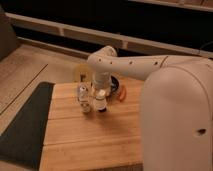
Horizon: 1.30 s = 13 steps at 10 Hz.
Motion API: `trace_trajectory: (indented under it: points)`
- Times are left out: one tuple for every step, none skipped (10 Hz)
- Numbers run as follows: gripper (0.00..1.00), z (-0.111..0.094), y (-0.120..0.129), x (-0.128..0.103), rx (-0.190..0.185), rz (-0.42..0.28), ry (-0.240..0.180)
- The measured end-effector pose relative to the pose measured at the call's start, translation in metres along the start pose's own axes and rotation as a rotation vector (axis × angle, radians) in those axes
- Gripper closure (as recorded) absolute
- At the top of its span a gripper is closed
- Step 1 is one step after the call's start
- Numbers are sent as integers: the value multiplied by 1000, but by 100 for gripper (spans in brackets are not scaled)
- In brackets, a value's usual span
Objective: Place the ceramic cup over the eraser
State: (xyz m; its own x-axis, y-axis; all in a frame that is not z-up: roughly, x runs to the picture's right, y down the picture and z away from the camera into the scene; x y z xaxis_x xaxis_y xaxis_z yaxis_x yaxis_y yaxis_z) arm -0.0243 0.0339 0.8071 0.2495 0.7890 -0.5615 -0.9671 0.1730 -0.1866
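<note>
The white ceramic cup [101,100] hangs just under my gripper [101,93], near the back middle of the wooden board [95,140]. The gripper comes down from above, with dark fingers on either side of the cup's top, shut on it. A small dark strip of the black eraser [102,109] shows at the cup's foot; the rest of it is hidden by the cup. The cup stands upright, close to the board.
A clear glass jar [84,98] stands right beside the cup on its left. A wide dark bowl [114,84] is behind the gripper, with a small orange object [123,94] to its right. A dark mat [22,125] lies left of the board. My white arm [175,110] fills the right.
</note>
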Motion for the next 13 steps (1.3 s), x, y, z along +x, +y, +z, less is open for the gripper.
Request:
trace_trajectory:
  points:
    - [100, 6, 1, -1, 2, -9, 12]
    - [100, 13, 2, -1, 4, -20, 26]
    - [98, 18, 1, 0, 10, -29, 41]
    - [91, 21, 0, 1, 19, -36, 53]
    - [79, 24, -4, 4, 37, -42, 70]
    - [69, 26, -8, 7, 52, -44, 81]
    - [61, 27, -11, 9, 63, -45, 90]
    - [49, 29, -13, 11, 75, -43, 100]
    - [39, 31, -16, 12, 82, -38, 108]
    - [29, 33, -19, 12, 91, -33, 113]
    - [23, 34, -22, 11, 101, -33, 115]
    - [21, 35, -24, 8, 114, -36, 114]
    - [21, 35, -25, 5, 120, -38, 109]
